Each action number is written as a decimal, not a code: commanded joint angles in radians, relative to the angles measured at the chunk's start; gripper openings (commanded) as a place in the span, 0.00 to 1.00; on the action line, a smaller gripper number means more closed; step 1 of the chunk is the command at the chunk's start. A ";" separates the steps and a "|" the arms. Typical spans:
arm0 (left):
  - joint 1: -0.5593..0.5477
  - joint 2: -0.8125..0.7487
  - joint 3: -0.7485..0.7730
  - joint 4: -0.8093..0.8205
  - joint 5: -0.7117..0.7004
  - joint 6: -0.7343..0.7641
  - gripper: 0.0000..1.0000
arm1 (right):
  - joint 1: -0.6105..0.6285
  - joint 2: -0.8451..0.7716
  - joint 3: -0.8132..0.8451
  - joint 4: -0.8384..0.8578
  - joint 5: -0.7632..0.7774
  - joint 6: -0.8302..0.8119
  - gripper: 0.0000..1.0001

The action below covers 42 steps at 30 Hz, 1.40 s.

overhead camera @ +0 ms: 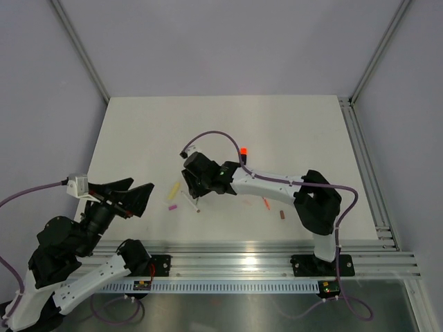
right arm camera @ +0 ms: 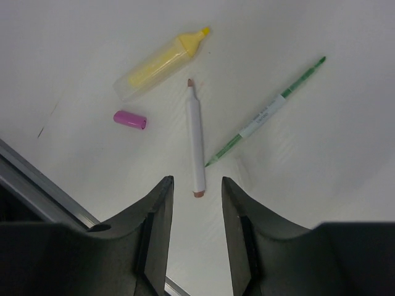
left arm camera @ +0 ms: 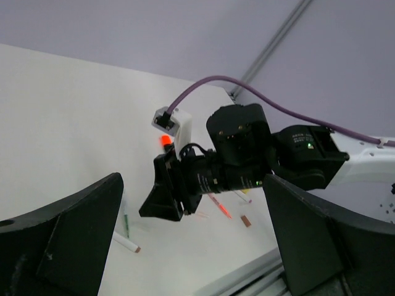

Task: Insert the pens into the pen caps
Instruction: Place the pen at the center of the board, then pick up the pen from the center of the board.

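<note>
White counter (overhead camera: 277, 124) fills mid-frame in the top view, with pale lilac walls (overhead camera: 208, 41) behind and an aluminium rail (overhead camera: 277, 261) along its lower edge. Pens lie loose at centre: yellow highlighter (right arm camera: 157, 65), white pen (right arm camera: 196, 145), thin green pen (right arm camera: 265, 114), with a pink cap (right arm camera: 130, 119) just beside the highlighter. Orange cap (overhead camera: 243, 150) and maroon cap (overhead camera: 282, 215) sit further right. Right gripper (right arm camera: 196, 183) is above the white pen's lower end, jaws apart, clamping nothing. Left gripper (overhead camera: 131, 196) is at lower left, spread wide, empty.
</note>
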 commanded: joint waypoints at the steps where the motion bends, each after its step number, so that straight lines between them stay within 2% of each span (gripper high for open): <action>1: -0.004 -0.037 0.015 -0.037 -0.118 0.054 0.99 | 0.036 0.100 0.118 -0.019 0.026 -0.033 0.43; 9: -0.004 -0.071 -0.047 -0.037 -0.149 0.054 0.99 | 0.059 0.237 0.278 -0.145 0.051 -0.056 0.44; 18: 0.003 -0.107 -0.048 -0.025 -0.161 0.068 0.99 | 0.070 0.331 0.359 -0.205 0.081 -0.049 0.45; 28: 0.013 -0.111 -0.054 -0.035 -0.154 0.063 0.99 | 0.076 0.398 0.365 -0.197 0.071 -0.023 0.40; 36: 0.064 -0.095 -0.060 -0.008 -0.103 0.075 0.99 | 0.084 0.415 0.347 -0.197 0.086 0.009 0.32; 42: 0.150 -0.077 -0.076 0.021 -0.005 0.083 0.99 | 0.088 0.386 0.300 -0.173 0.091 0.052 0.16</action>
